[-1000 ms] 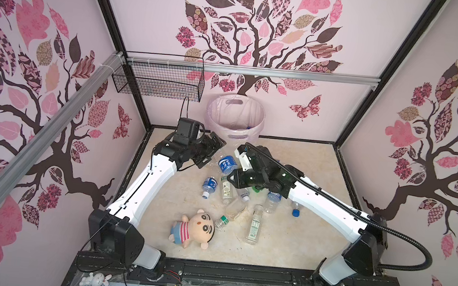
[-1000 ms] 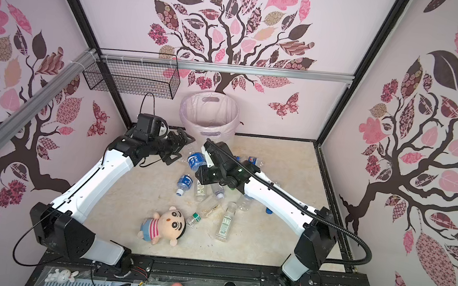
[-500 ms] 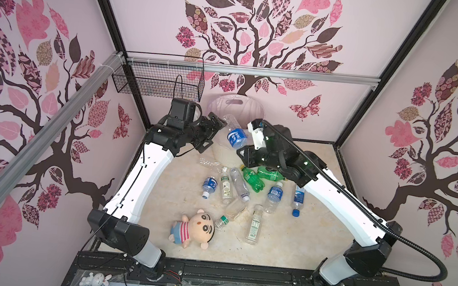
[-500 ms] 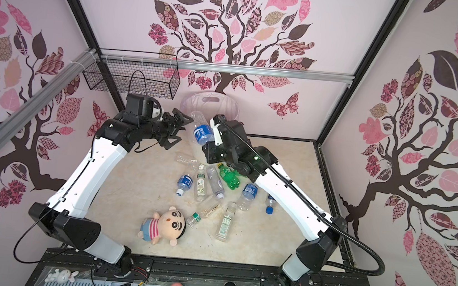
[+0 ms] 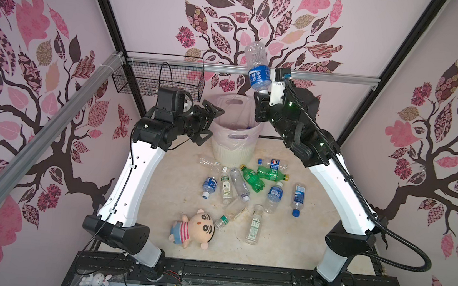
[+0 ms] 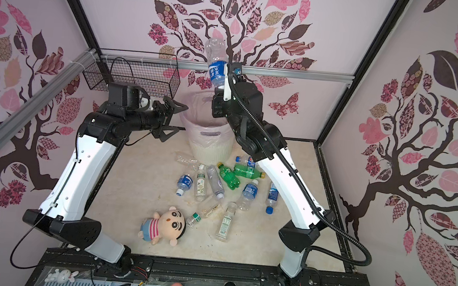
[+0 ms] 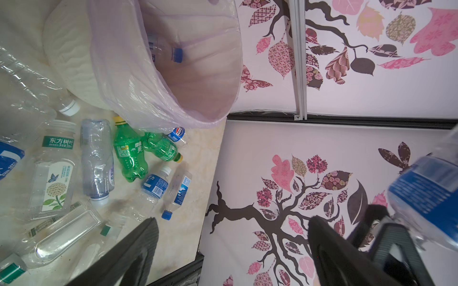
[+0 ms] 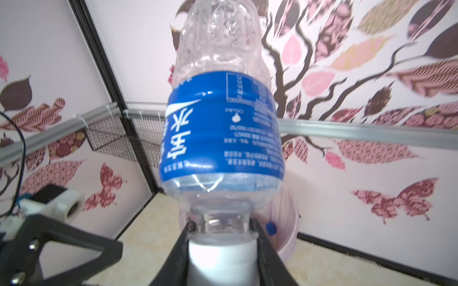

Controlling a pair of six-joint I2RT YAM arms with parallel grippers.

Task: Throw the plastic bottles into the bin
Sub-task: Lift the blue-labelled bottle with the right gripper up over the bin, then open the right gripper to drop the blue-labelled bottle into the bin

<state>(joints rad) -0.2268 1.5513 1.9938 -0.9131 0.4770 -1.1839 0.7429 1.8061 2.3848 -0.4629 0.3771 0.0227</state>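
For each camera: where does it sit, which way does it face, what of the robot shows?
Top views: high in front, looking down on both arms, the bin, floor bottles.
Left wrist: behind the open left gripper, facing bin mouth and floor bottles.
Right wrist: behind the right gripper, shut on the held bottle's neck.
Shared: all show the bin.

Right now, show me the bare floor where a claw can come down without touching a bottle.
Bare: the floor between the left arm and the bottles; the patch right of the square bottle, toward the right arm. Crowded: from the bin down to the plush doll, bottles lie packed.
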